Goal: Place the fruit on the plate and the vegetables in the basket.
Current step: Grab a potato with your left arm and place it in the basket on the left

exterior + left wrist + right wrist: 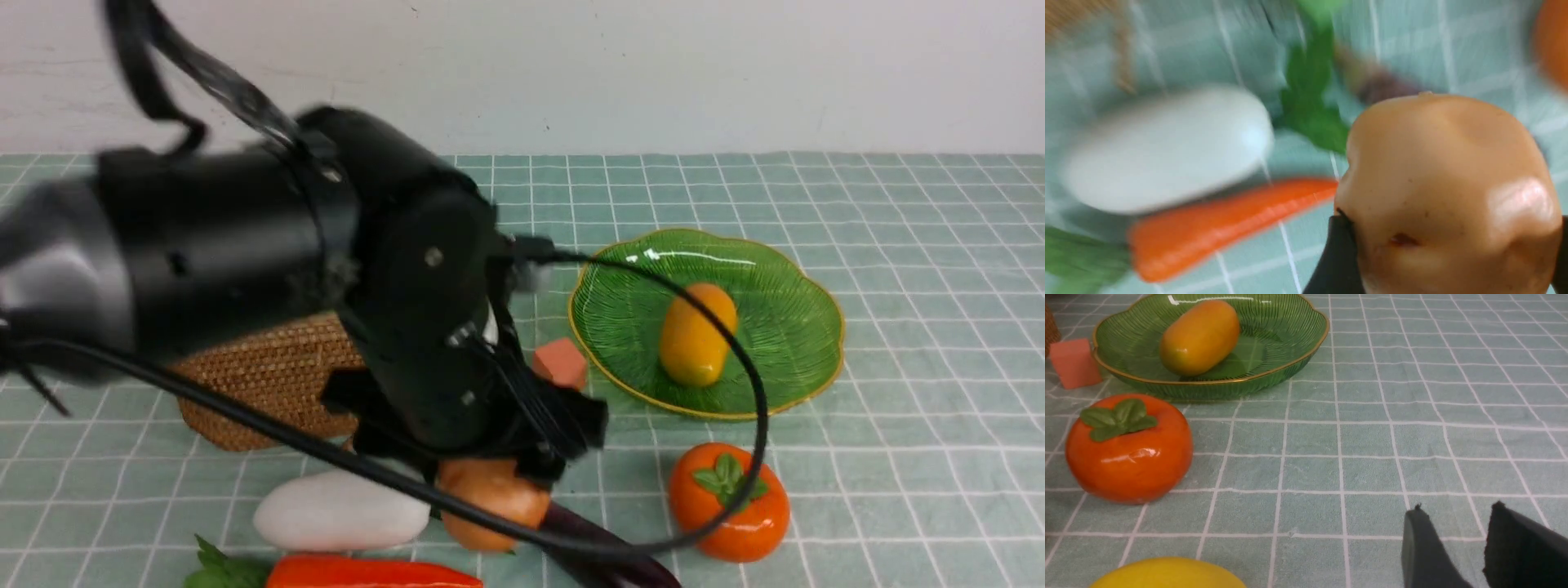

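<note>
The mango (694, 335) lies on the plate (784, 269). The persimmon (731, 502) and lemon (1167, 573) sit on the table nearer its front edge. Radish (339, 510), carrot (367, 573) and eggplant (604, 555) lie along that edge, outside the basket (269, 376). Most of the task remains. The left gripper (1449, 228), spread wide, clasps a tan round toy (1445, 163). The right gripper (1457, 506) is part open and empty.

The plate (1284, 330) looks like ribbed green glass, shiny, with a gold rim. The persimmon (1128, 457) and the mango (1200, 335) are smooth and glossy, the tan round toy (1445, 183) too. The basket (269, 376) is rough woven wicker. The desk cloth (1372, 437) is matt, soft.
</note>
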{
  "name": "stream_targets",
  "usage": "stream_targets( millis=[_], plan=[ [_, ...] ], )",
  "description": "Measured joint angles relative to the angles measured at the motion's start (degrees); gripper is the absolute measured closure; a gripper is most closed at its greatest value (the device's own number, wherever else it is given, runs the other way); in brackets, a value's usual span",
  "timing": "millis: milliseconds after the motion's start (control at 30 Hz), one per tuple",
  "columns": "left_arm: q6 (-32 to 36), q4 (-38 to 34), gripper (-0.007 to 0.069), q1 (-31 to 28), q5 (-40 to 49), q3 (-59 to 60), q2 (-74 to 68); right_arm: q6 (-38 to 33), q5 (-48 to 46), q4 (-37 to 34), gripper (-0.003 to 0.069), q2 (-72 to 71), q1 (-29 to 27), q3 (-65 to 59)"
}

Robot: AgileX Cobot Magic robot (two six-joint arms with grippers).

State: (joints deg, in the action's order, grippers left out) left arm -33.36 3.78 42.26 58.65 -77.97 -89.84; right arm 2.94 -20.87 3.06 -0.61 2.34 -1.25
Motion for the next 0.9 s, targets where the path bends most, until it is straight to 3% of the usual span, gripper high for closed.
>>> stream_targets(
  millis=[133,200,233,367,500,733,900],
  plan=[
    [0.8,0.5,0.0043,-6.6,0.5,-3.9,3.2,0.0,0.0,0.0,0.0417,0.0,0.0,0.0],
    [1.3,0.9,0.0043,-14.1,-0.5,-6.1,3.8,0.0,0.0,0.0,0.0417,0.0,0.0,0.0],
    [1.3,0.9,0.0043,-14.6,-0.9,-6.3,3.8,0.0,0.0,0.0,0.0417,0.0,0.0,0.0],
    [-0.8,1.8,0.0043,-24.6,-8.2,-6.9,1.8,0.0,0.0,0.0,0.0417,0.0,0.0,0.0],
    [-3.6,2.9,0.0043,-27.6,-12.4,-6.9,-1.8,0.0,0.0,0.0,0.0417,0.0,0.0,0.0],
    [-4.3,4.1,0.0039,-28.0,-14.1,-6.9,-7.5,0.0,0.0,0.0,0.0417,0.0,0.0,0.0],
    [-3.7,4.4,-0.0041,-28.0,-14.2,-6.9,-7.6,0.0,0.0,0.0,0.0417,0.0,0.0,0.0]
  ],
)
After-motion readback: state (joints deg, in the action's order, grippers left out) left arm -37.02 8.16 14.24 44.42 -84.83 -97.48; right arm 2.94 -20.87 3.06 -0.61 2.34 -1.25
